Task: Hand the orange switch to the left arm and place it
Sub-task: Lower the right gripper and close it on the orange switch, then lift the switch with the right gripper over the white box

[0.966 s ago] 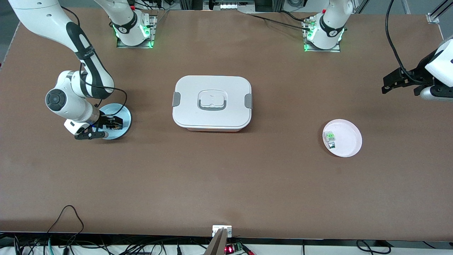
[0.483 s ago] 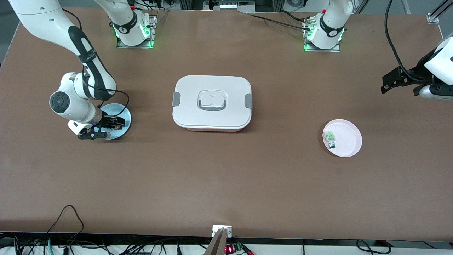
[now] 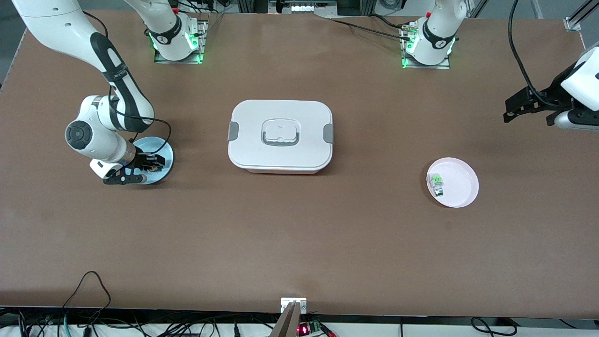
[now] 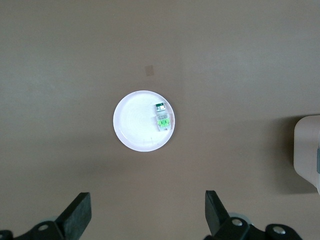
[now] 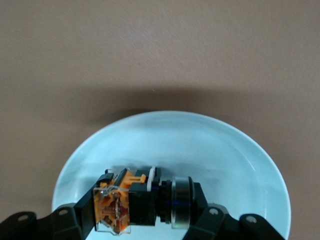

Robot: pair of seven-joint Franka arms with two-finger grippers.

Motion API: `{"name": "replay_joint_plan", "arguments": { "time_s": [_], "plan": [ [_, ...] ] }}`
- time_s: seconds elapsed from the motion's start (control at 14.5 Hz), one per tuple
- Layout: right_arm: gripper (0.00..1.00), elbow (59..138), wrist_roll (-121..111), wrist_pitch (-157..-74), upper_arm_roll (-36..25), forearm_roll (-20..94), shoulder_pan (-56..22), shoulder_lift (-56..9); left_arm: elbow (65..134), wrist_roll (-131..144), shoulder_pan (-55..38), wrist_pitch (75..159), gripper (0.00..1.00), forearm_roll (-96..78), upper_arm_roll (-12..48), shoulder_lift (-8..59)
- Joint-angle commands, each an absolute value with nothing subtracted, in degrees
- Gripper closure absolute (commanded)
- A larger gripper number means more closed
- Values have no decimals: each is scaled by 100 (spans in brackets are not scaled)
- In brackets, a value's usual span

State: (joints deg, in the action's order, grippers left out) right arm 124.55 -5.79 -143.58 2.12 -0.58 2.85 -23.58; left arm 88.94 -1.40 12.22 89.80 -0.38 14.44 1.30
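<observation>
The orange switch [image 5: 131,201], black with an orange, clear-capped end and a metal ring, lies on its side over a light blue plate [image 5: 175,142]. My right gripper [image 5: 142,212] is shut on the orange switch, one finger at each end. In the front view that gripper [image 3: 150,163] sits low over the blue plate [image 3: 164,150] at the right arm's end of the table. My left gripper [image 3: 512,110] hangs open and empty, high over the left arm's end; its open jaws frame bare table in its wrist view [image 4: 147,220]. The white box [image 3: 281,135] stands closed mid-table between the plates.
A white plate [image 3: 463,189] holding a small green-and-clear component [image 3: 436,181] lies toward the left arm's end, nearer the front camera than the box; both show in the left wrist view, the plate [image 4: 132,127] and the component [image 4: 162,118]. The box's corner [image 4: 307,150] shows there too.
The right arm's wrist shifted slightly toward the box over the blue plate, then held still. The left arm barely moved.
</observation>
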Motion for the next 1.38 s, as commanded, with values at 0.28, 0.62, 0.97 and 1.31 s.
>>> {"name": "replay_joint_plan", "arguments": {
  "time_s": [0.28,0.62,0.97,1.31],
  "plan": [
    [100,12384,-895,-13220,1141,289,299,-871,8868,-255,1169,8982,0,-167,1433,79],
    [100,12112,-2755,-13157,1625,2237,299,-633,8894,-255,1160,8965,0,-570,1433,114],
    [100,11121,-3165,-13113,2679,2663,246,-747,8921,-229,1151,8913,0,-852,1441,263],
    [100,10354,-3120,-13507,3628,2672,211,-993,8947,-246,1143,8536,0,-1494,1450,605]
  ]
}}
